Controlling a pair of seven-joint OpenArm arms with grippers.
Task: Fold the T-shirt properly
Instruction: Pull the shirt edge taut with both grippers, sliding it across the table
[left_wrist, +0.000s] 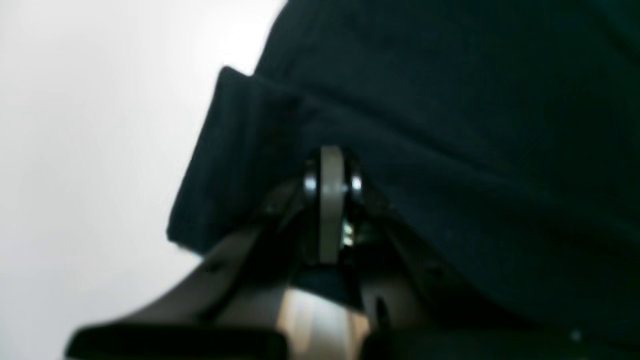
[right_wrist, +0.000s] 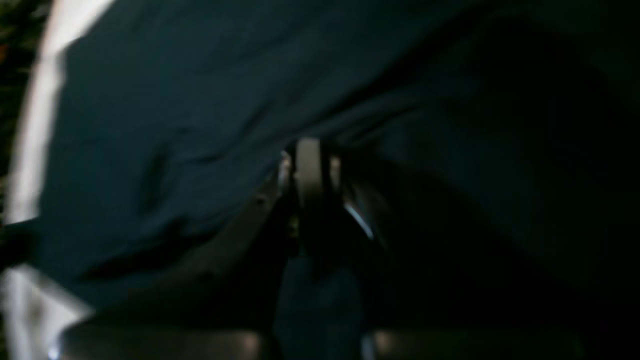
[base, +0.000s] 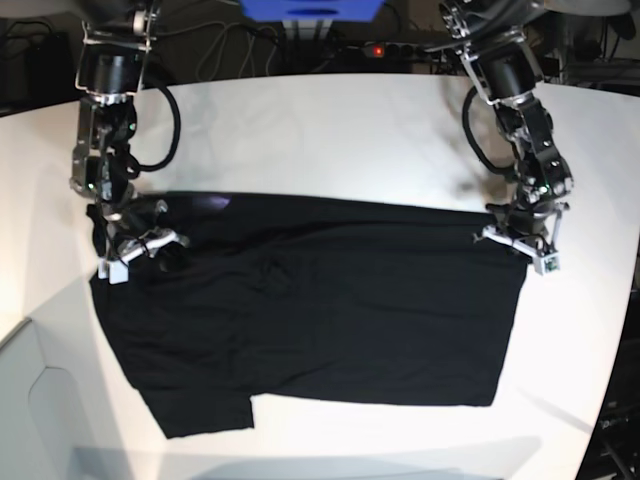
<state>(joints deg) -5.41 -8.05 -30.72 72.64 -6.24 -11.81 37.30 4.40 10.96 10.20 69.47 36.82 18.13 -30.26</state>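
The black T-shirt lies spread on the white table, with a sleeve sticking out at the front left. At the shirt's far right corner, my left gripper is shut on the cloth. In the left wrist view its closed fingertips pinch a folded edge of the T-shirt. My right gripper is down on the shirt's far left corner. In the right wrist view its fingertips are closed in dark cloth of the T-shirt, which fills the frame.
Cables and a power strip with a red light run behind the table, beside a blue object. The table's edge curves near the front left and the right.
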